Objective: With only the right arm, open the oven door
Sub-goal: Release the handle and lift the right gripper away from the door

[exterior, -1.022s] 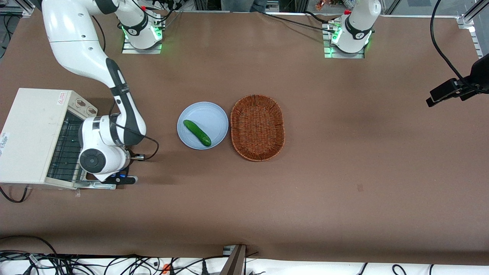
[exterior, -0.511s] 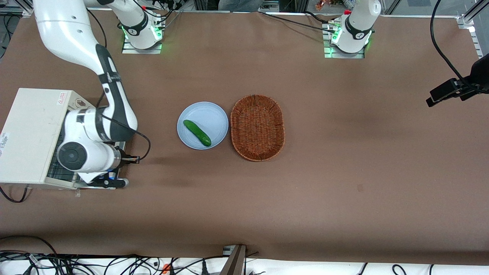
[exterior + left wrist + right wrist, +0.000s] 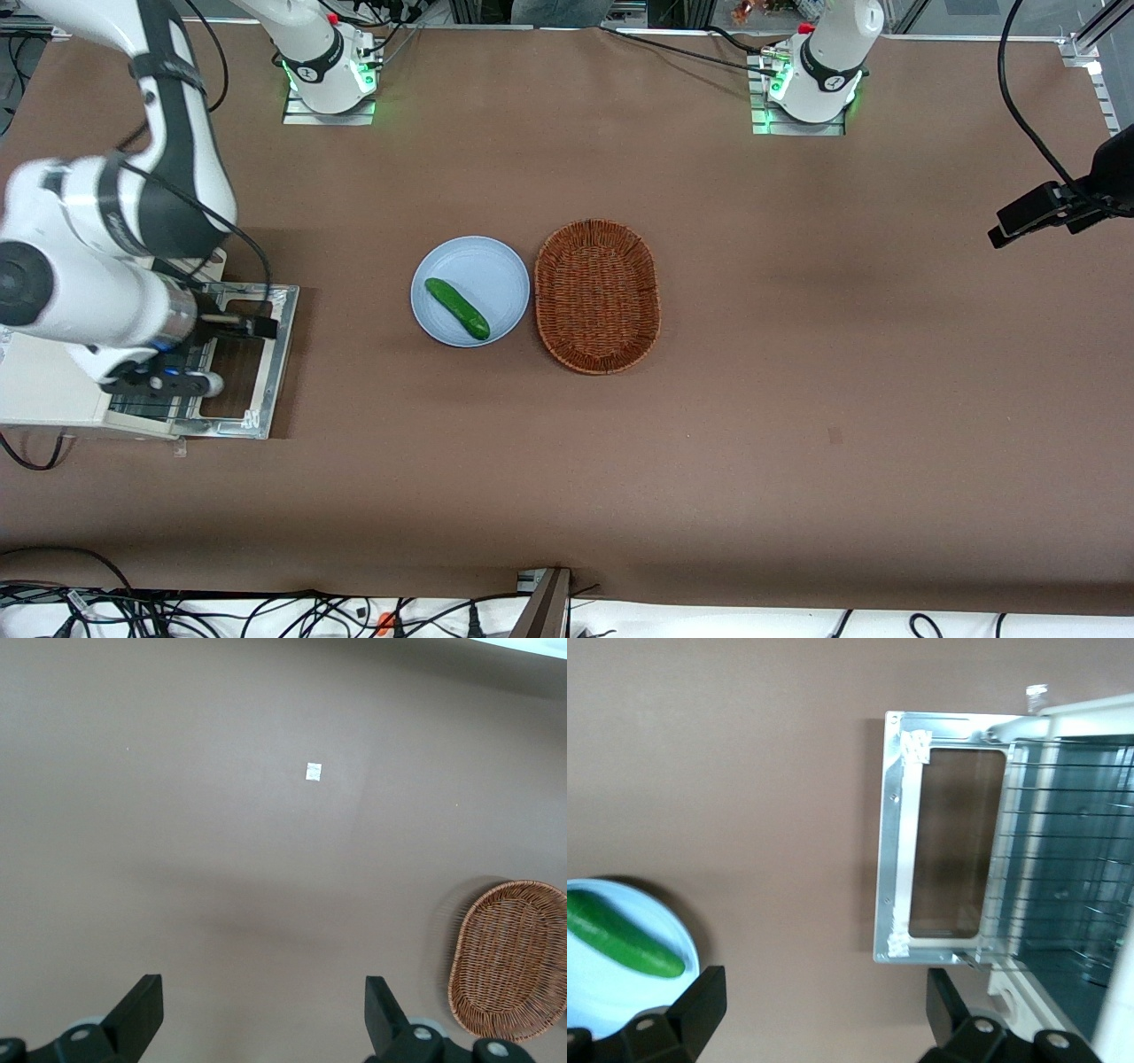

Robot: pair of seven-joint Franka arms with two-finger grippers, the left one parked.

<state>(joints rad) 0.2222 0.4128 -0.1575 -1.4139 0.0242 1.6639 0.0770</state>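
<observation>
Lying flat on the desk, the oven door (image 3: 257, 359) is folded fully down from the cream-white toaster oven (image 3: 44, 394), which sits at the desk edge toward the working arm's end. Its shiny metal frame faces up around the dark glass window, and its free edge points toward the desk's middle, at the plate. The door's long axis runs from the front camera's edge toward the robot bases. Wire racks (image 3: 1063, 859) show inside the open oven.

Above the oven mouth and the hinge side of the door hangs the right arm (image 3: 97, 257), raised off the door. Its gripper (image 3: 824, 1010) holds nothing and touches nothing; the two fingers stand wide apart, brown desk showing between them.

Near the desk's middle a light blue plate (image 3: 496, 266) carries a cucumber (image 3: 457, 308), and a wicker basket (image 3: 598, 296) lies just beside it toward the parked arm's end. A brown cover spreads over the desk (image 3: 797, 399), and cables (image 3: 221, 611) trail along the edge nearest the front camera.
</observation>
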